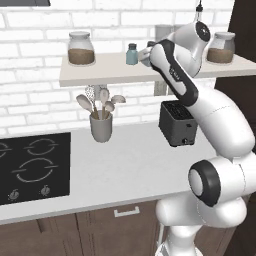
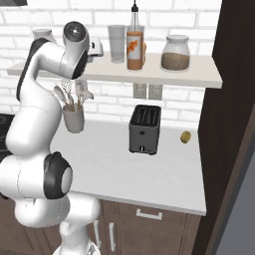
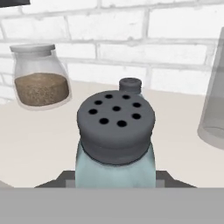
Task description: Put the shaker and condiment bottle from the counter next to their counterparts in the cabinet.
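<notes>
In the hand view the shaker, pale blue with a dark perforated cap, is close up, and my gripper is shut on it. It hangs just above the cabinet shelf. Its twin shaker stands right behind it, a little apart. From the left base view the twin stands on the shelf, just left of my hand. The condiment bottle, tall and orange with a black pump, stands on the shelf against a squat orange bottle. My gripper is left of them, partly behind the arm.
Brown-filled glass jars stand at both ends of the shelf, and an empty glass stands between my hand and the bottles. On the counter below are a toaster, a utensil holder, a cooktop and a small olive-coloured item.
</notes>
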